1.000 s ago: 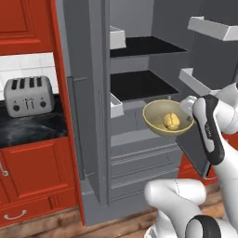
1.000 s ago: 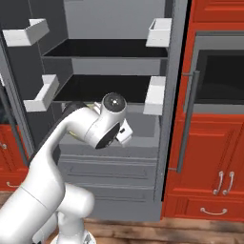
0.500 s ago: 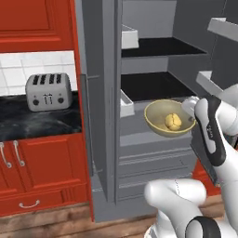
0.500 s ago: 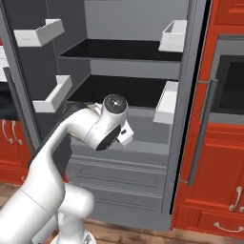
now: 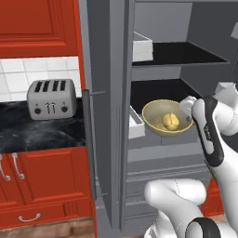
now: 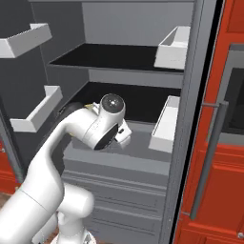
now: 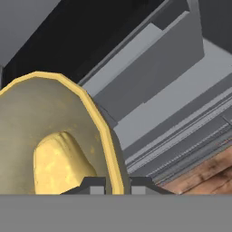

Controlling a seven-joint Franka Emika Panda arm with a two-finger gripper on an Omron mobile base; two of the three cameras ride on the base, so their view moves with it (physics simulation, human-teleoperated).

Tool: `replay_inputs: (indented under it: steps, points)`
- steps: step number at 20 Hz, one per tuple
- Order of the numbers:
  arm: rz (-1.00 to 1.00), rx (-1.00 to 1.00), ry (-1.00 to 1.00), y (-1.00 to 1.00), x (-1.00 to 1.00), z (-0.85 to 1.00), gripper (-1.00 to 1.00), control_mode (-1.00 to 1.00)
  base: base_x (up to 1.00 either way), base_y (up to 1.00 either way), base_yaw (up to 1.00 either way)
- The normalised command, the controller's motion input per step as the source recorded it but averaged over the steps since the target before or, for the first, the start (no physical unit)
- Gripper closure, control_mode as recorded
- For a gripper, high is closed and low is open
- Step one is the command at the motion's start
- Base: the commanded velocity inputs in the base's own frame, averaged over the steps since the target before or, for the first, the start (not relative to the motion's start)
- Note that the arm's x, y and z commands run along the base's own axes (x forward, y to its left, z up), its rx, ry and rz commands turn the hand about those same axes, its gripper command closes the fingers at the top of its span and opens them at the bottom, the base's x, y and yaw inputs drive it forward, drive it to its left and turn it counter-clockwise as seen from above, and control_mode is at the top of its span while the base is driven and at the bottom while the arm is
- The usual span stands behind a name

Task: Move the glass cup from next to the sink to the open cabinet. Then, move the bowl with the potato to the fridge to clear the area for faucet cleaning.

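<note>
Fingers (image 7: 113,185) pinch the rim of the wide round olive-yellow bowl (image 5: 166,118), one tip inside the wall and one outside, so the grip is closed on the bowl. Inside it lies the small lumpy pale-yellow potato (image 5: 170,121), resting on the paler bottom. Bowl and potato hang in the air just in front of the dark middle shelf (image 6: 143,99) of the tall grey fridge (image 5: 153,93), whose doors stand open with pale door racks (image 6: 167,125) on either side. Farther left, a silver four-slot toaster (image 5: 50,98) sits on the black worktop (image 5: 37,132) beside red cabinets. The fridge stage looks close to its end: the bowl is at the fridge but not yet set down and released.
</note>
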Motion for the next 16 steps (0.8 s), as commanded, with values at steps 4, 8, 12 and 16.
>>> replay_inputs:
  steps: [4,8,12,16]
  points:
    - [0.00,0.00,0.00,0.00,0.00,0.00,1.00,1.00,0.80,-0.34,0.05]
    - [0.00,0.00,0.00,0.00,0.00,0.00,1.00,1.00,0.69,-0.06,0.00]
    - [0.00,0.00,0.00,0.00,0.00,0.00,1.00,1.00,0.71,0.00,0.00]
    - [0.00,0.00,0.01,-0.13,0.36,-0.13,1.00,-1.00,0.32,-0.03,0.00]
